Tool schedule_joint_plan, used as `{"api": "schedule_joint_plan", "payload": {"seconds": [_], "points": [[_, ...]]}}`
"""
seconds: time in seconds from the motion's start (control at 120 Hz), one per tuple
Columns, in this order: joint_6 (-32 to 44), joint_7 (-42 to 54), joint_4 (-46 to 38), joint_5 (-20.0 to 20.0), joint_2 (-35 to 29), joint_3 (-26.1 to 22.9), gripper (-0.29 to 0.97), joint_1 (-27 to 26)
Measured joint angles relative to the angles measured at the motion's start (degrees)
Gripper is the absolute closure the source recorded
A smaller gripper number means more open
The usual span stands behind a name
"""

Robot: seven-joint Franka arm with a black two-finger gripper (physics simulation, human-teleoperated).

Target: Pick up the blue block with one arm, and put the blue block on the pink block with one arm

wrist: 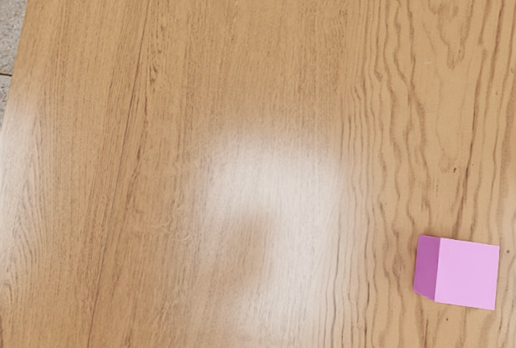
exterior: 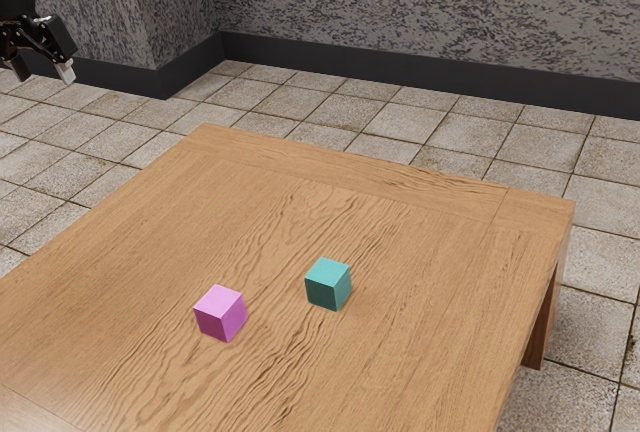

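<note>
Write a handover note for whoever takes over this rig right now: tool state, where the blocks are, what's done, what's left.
Tool: open, empty, high at the exterior view's upper left, far from both blocks.
Blue block: resting on the table, to the exterior view's right of the pink block, apart from it.
Pink block: on the table, nothing on top.
Done: nothing yet.
Left: reach, grasp and lift the blue block, then set it on the pink block.

Open table [exterior: 420, 222] all around teal block [exterior: 328, 283]; pink block [exterior: 220, 312] nearby, not touching
</note>
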Motion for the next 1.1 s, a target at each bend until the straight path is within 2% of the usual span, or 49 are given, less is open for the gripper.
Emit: {"api": "schedule_joint_plan", "payload": {"seconds": [0.117,0.183,0.217,0.25,0.308,0.367,0.417,0.525,0.608,0.683,0.75,0.833,0.967,1.1], "points": [[-0.15,-0.03,0.50,0.06,-0.37,-0.20,0.00,0.22],[-1.29,-0.08,5.94,0.42,-1.77,-1.41,0.00,0.45],[-2.47,-0.17,9.92,0.30,-3.02,-4.32,0.00,1.54],[-3.99,-0.38,10.43,-0.83,-3.26,-9.43,0.00,1.75],[-3.88,-0.76,2.49,-3.91,-2.70,-17.32,0.00,-0.11],[-1.11,-1.17,-7.83,-5.60,-2.54,-22.21,0.00,-1.28],[1.94,-1.84,-14.41,-5.10,-2.19,-25.69,0.00,-0.99],[10.70,-3.85,-23.40,-3.59,5.08,-32.08,0.00,-1.88],[16.75,-6.01,-26.32,-1.40,9.37,-33.73,0.00,-3.97],[21.48,-8.21,-26.68,0.22,12.68,-34.20,0.00,-3.29],[24.98,-11.78,-26.70,3.51,13.68,-34.18,0.00,-4.42],[27.43,-16.12,-26.64,5.75,13.89,-34.15,0.00,-5.06],[35.02,-21.99,-26.10,6.21,16.51,-33.53,0.00,-5.12],[41.00,-26.63,-21.16,6.29,22.46,-31.95,0.00,-5.08]]}}
